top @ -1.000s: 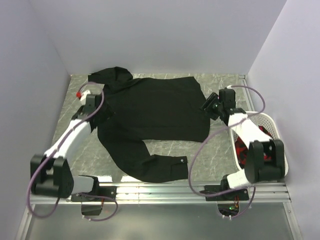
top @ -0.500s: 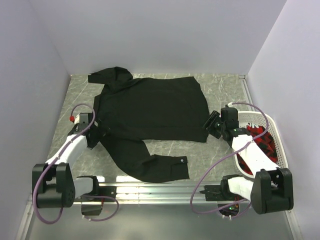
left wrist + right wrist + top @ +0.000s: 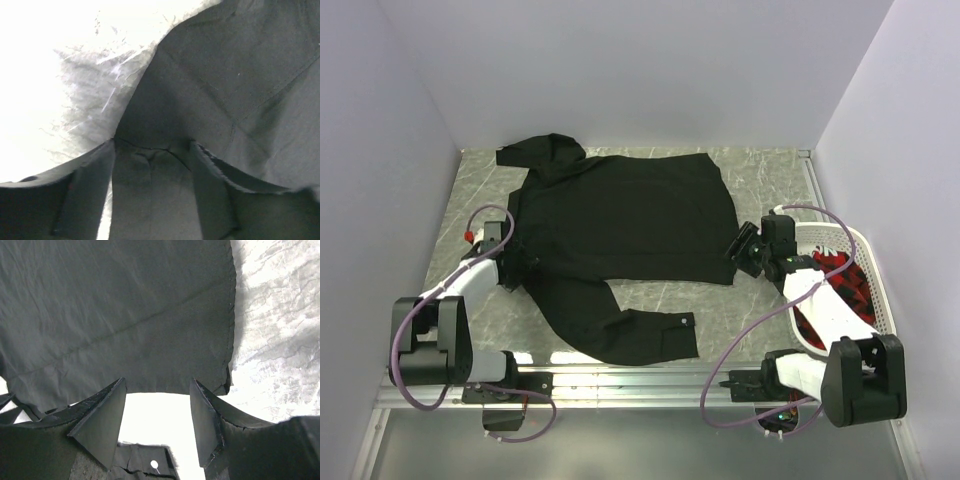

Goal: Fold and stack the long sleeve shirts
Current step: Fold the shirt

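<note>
Grey marbled table (image 3: 760, 175) between pale lilac walls is what I'm looking down on. A plain black collared long sleeve shirt (image 3: 620, 215) lies spread flat across its middle, collar to the far left. One sleeve is folded down toward the near edge, and its cuff (image 3: 670, 335) shows a small pale button. A white plastic basket (image 3: 850, 232) at the right holds a red and black garment (image 3: 835, 265).

The left hand (image 3: 520, 265) sits low at the shirt's left side where sleeve meets body. Its fingers (image 3: 95, 185) are parted astride the cloth edge, and from what I can see they are not pinching it. The right hand (image 3: 740, 245) is just off the shirt's near right hem corner, fingers well apart and holding nothing.

I'd judge the shirt light, limp and not at all fragile. It will sag and trail from any grip, and a lifted layer may drag the one beneath. The stitched hem corner and the seam by the armpit look the surest places to pinch, both sides together so that it lifts evenly.

No brand, label or writing can be read anywhere.
</note>
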`<state>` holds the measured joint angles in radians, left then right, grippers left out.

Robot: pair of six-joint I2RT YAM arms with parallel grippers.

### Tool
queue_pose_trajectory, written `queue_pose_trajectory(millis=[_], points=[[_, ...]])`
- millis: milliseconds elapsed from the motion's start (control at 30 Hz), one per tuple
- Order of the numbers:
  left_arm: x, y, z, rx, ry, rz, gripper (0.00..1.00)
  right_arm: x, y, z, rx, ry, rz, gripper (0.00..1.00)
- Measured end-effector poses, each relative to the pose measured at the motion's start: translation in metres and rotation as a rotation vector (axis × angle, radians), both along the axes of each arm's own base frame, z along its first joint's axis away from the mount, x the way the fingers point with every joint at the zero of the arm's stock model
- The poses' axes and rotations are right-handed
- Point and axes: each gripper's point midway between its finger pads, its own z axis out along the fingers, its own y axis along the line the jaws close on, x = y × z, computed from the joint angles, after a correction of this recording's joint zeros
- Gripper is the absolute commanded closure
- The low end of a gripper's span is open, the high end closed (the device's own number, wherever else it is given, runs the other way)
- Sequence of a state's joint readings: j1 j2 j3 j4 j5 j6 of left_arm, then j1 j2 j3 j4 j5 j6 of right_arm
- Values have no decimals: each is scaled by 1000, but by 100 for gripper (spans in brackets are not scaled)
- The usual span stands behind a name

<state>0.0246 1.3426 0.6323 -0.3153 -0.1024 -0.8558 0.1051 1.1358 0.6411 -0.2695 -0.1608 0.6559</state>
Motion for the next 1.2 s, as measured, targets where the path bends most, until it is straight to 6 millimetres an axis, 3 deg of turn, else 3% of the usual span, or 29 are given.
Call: queue_pose_trajectory(millis=[300,433,633,1200], points=[[1,-2,-6,-3,17,-5,75,-1,1,-7,-6,23,17,39],[-3,-5,-8,1,36,-22,98,-3,0,-12,-16,39,24,39],[-15,-12,0,26,55,-87,100,-7,-6,-24,-66,83,4,37],[-27,-21,52,23,-20,-218,99,-20,-18,-62,-257,264,-117,35]])
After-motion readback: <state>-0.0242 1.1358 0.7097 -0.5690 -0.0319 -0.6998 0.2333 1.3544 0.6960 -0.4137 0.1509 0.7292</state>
